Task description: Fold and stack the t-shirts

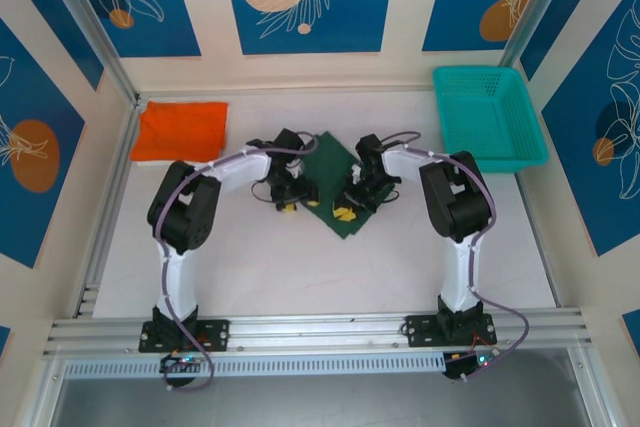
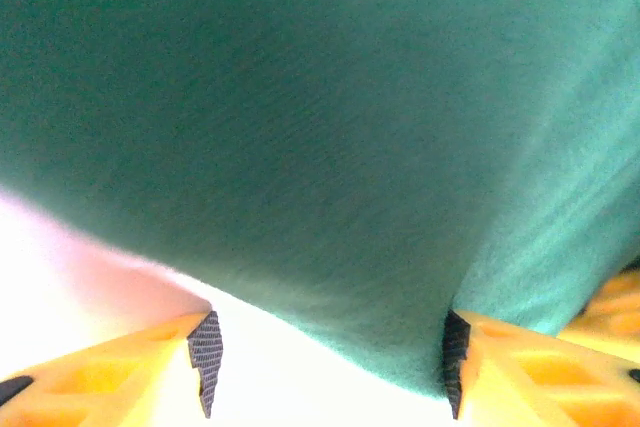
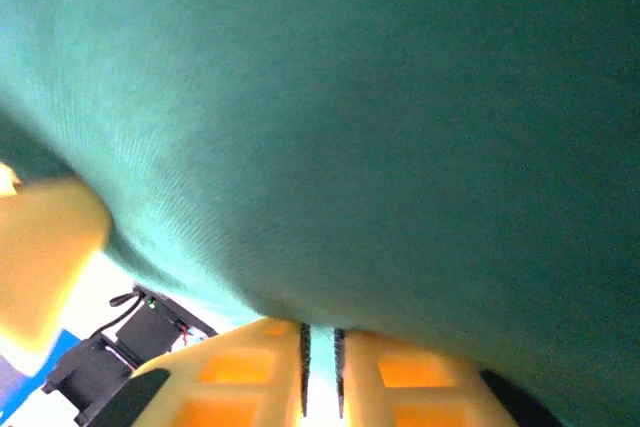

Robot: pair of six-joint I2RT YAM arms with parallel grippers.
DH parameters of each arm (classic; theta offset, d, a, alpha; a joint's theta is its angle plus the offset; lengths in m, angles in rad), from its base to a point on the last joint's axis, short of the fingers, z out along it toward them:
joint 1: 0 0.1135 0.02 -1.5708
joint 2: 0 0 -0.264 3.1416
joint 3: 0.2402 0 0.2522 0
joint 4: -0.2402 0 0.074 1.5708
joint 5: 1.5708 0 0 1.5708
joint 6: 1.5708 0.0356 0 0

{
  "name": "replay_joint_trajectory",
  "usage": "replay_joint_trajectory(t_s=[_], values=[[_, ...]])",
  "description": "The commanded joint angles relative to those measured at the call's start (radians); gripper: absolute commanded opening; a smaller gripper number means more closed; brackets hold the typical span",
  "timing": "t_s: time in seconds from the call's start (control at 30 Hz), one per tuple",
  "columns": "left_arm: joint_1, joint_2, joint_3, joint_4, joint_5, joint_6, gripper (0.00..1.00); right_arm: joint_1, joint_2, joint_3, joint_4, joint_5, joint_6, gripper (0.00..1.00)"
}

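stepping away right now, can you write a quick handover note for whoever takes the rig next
Left pincer: open, fingers apart with the edge of the green t-shirt between them, not clamped.
Right pincer: jaws almost together at the cloth's edge; it looks shut on the green t-shirt.
Orange t-shirt: a folded rectangle at the far left corner of the table, the left arm's elbow close to its near edge.
Green t-shirt: mid-table between the two arms, in a compact, partly folded shape.
Done: orange is folded.
Left: finish folding green, then stack the two shirts.
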Motion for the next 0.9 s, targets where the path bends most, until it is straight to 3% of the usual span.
replay_joint_trajectory(t_s=[0.0, 0.17, 0.3, 0.43, 0.57, 0.73, 0.87], values=[[-0.023, -0.141, -0.036, -0.134, -0.063, -0.119, 0.65, -0.023, -0.095, -0.056, -0.010, 0.072, -0.036, 0.27], [-0.021, -0.266, 0.058, -0.230, -0.231, -0.212, 0.66, -0.008, -0.212, -0.044, 0.008, 0.050, -0.030, 0.37], [-0.022, -0.289, 0.068, -0.193, -0.228, -0.225, 0.62, -0.001, -0.287, -0.085, 0.026, 0.041, -0.013, 0.37], [-0.031, -0.160, 0.140, -0.165, -0.028, -0.121, 0.51, 0.009, -0.301, -0.126, 0.004, -0.016, -0.009, 0.29], [-0.057, -0.023, 0.249, -0.203, 0.065, 0.001, 0.43, 0.021, -0.261, -0.151, -0.011, -0.032, -0.007, 0.15], [-0.047, 0.053, 0.230, -0.165, 0.054, 0.026, 0.38, 0.045, -0.146, -0.122, -0.039, -0.019, -0.027, 0.12], [-0.007, 0.013, 0.102, -0.142, -0.097, 0.032, 0.38, 0.079, -0.085, -0.113, -0.092, 0.093, -0.076, 0.09]])
